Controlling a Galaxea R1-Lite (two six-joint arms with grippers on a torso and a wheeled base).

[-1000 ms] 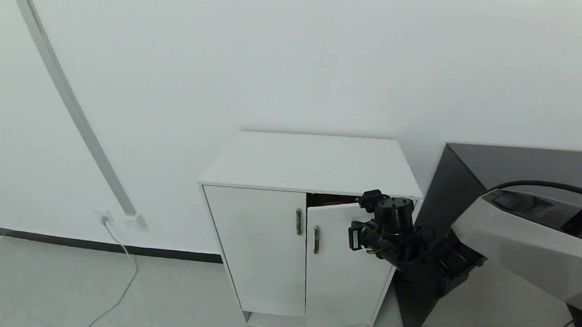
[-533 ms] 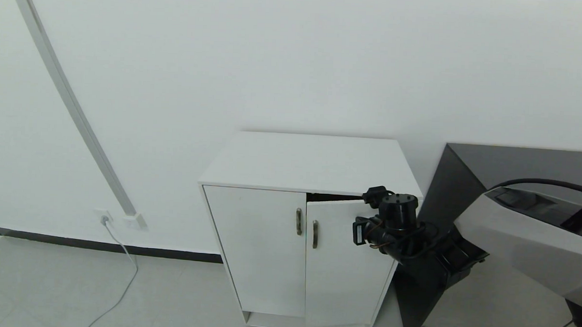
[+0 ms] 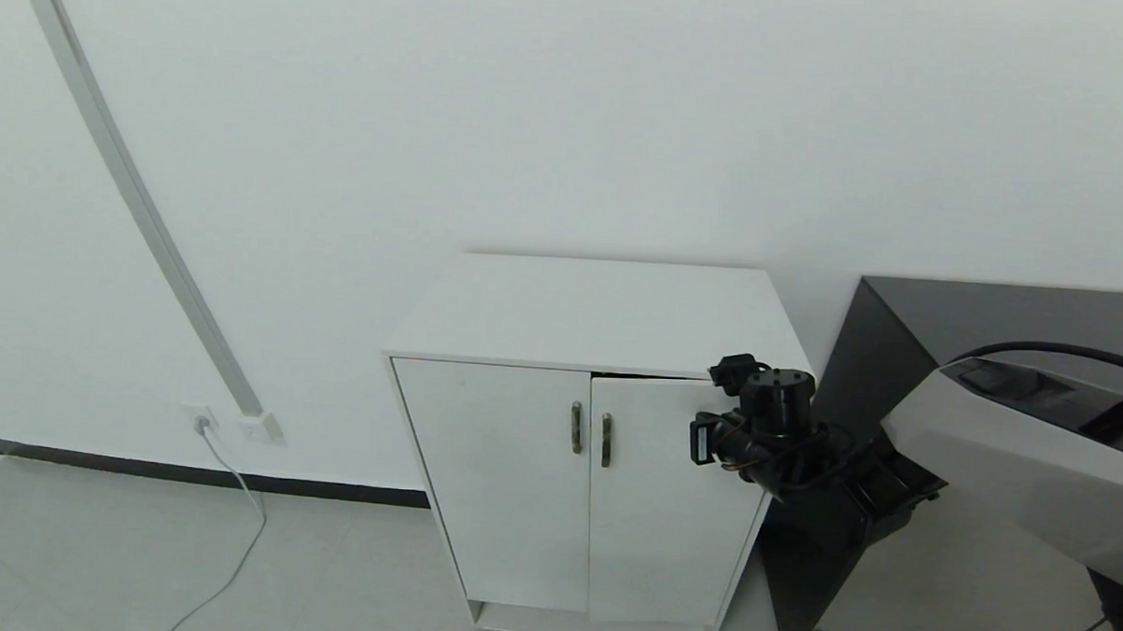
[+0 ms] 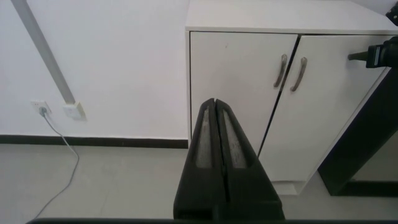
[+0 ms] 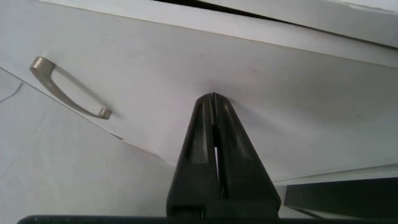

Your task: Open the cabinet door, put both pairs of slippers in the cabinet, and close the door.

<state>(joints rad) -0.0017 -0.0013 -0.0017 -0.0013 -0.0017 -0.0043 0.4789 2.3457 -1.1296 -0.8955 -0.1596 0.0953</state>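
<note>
1. The right door (image 3: 667, 506) of the cabinet (image 3: 599, 312) is sitting almost flush, with a thin dark gap (image 3: 653, 378) showing along its top edge. The left door (image 3: 500, 481) is lying flat shut.
2. The right gripper (image 5: 213, 99) is clenched with nothing between its fingers. Its tip is apparently resting on the right door's face, between the handle (image 5: 71, 93) and the hinged edge.
3. The left gripper (image 4: 215, 102) is hanging clenched and empty too, well apart from the cabinet front.
4. Step in hand, my read: pushing the door the last bit shut. It's likely the final step, with the slippers probably sitting inside.
5. Doing it well:
   - pushing straight into the panel, slowly
   - sliding contact toward the handle side for better leverage
   - stopping once the gap is gone
6. Risk: the tip skating across the smooth panel, or overpushing and rocking the cabinet.
</note>
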